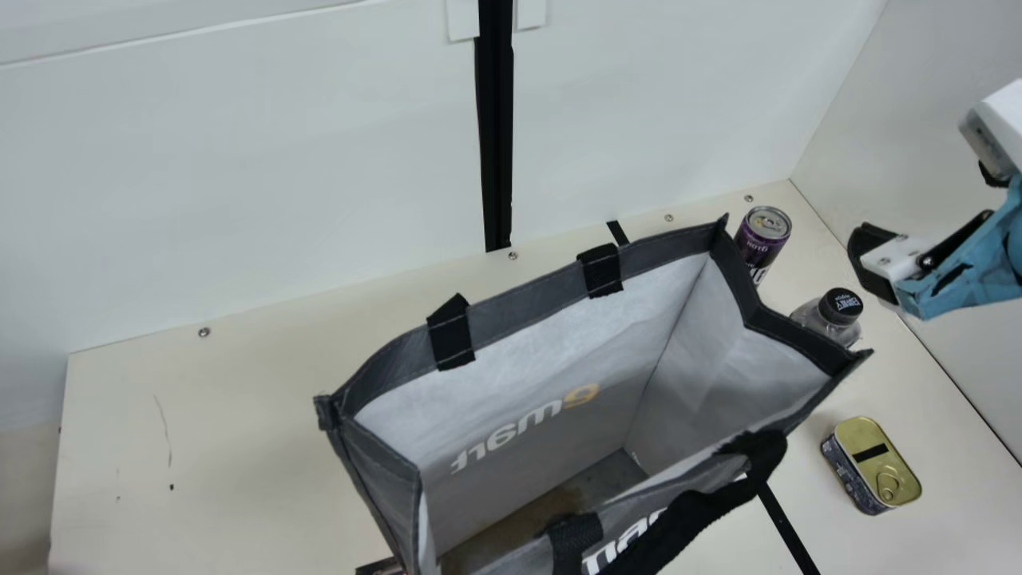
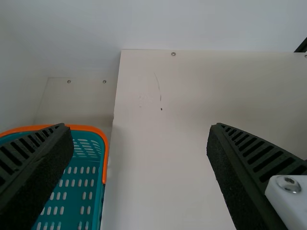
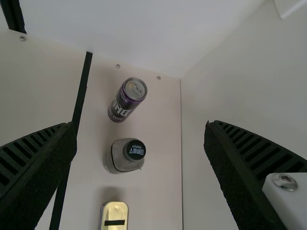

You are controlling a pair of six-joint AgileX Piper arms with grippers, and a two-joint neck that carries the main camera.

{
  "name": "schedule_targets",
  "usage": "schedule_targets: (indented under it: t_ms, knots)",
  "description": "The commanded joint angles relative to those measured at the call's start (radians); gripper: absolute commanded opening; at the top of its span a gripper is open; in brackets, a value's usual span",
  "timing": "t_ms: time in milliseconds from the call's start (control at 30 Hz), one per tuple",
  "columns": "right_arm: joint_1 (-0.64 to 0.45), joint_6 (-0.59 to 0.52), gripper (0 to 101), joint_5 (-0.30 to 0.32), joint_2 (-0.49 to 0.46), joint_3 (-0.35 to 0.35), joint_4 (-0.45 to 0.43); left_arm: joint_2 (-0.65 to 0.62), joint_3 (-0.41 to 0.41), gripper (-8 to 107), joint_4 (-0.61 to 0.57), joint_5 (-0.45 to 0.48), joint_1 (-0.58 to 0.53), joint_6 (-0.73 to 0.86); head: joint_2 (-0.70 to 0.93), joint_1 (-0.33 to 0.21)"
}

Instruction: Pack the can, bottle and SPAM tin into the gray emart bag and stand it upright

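The gray bag (image 1: 551,311) stands upright with its mouth spread, and its bare floor shows inside. Right of it on the table are the purple can (image 1: 762,239), the clear bottle (image 1: 830,313) with a black cap, and the SPAM tin (image 1: 872,465). My right gripper (image 1: 872,259) hangs above the table's right edge. In the right wrist view, my right gripper (image 3: 140,148) is open, with the can (image 3: 127,99), bottle (image 3: 125,155) and tin (image 3: 114,215) standing below. My left gripper (image 2: 139,148) is open above bare table, holding nothing.
A teal basket with an orange rim (image 2: 103,143) sits beside the table's left edge. White walls (image 1: 279,160) rise behind and to the right. A black strap handle (image 1: 679,527) lies over the bag's front. Free table surface (image 1: 239,431) lies left of the bag.
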Motion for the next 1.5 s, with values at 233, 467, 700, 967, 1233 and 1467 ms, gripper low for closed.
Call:
schedule_targets:
  t_ms: [233, 467, 700, 967, 1233, 1467]
  knots:
    - [-0.025, -0.011, 95, 0.001, 0.001, 0.065, -0.016, 0.000, 0.000, 90, 0.000, 0.000, 0.000, 0.000, -0.001, -0.023]
    - [-0.035, -0.017, 95, -0.002, 0.000, 0.080, -0.018, 0.000, 0.000, 90, 0.000, 0.000, 0.000, 0.000, -0.001, -0.023]
    - [-0.035, -0.017, 95, -0.001, 0.000, 0.080, -0.019, 0.000, 0.000, 90, 0.000, 0.000, 0.000, 0.000, -0.001, -0.023]
    - [-0.035, -0.017, 95, -0.001, 0.000, 0.080, -0.019, 0.000, 0.000, 90, 0.000, 0.000, 0.000, 0.000, -0.001, -0.023]
    - [-0.035, -0.017, 95, -0.001, 0.000, 0.080, -0.019, 0.000, 0.000, 90, 0.000, 0.000, 0.000, 0.000, -0.001, -0.023]
    - [-0.035, -0.017, 95, -0.001, 0.000, 0.080, -0.019, 0.001, 0.000, 90, 0.001, -0.001, -0.001, -0.001, -0.001, -0.023]
